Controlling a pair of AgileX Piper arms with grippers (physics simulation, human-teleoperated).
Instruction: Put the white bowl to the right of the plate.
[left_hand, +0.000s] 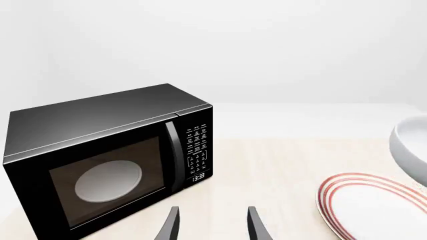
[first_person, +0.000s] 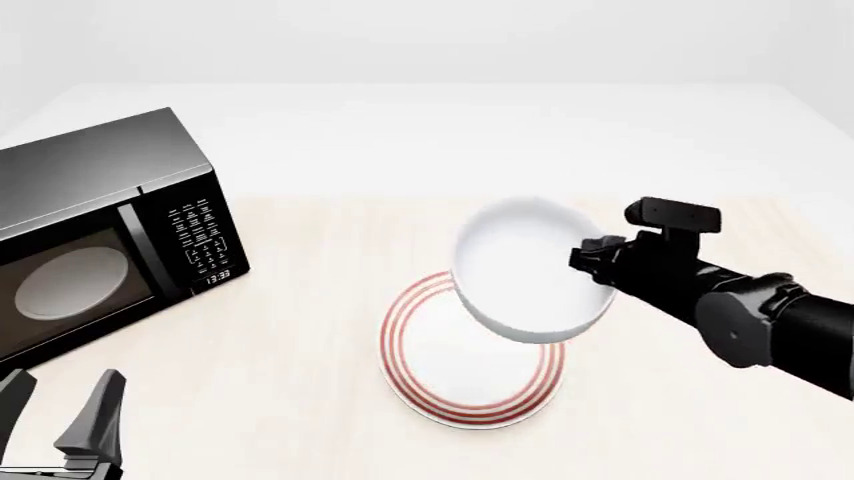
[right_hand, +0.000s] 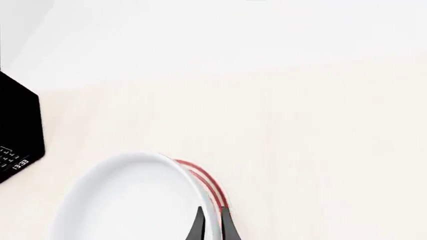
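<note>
At nine o'clock on the table (first_person: 334, 130) stands a black microwave (first_person: 94, 235); at seven the left gripper (first_person: 60, 410) hangs spread and holding nothing; at centre the white bowl (first_person: 527, 270), tilted, overlaps the red-ringed plate (first_person: 467, 375); at three the right gripper (right_hand: 212, 222) pinches its rim.

Pale wooden table (first_person: 307, 330) bearing black microwave (first_person: 100, 235) and red-ringed plate (first_person: 461, 385).
</note>
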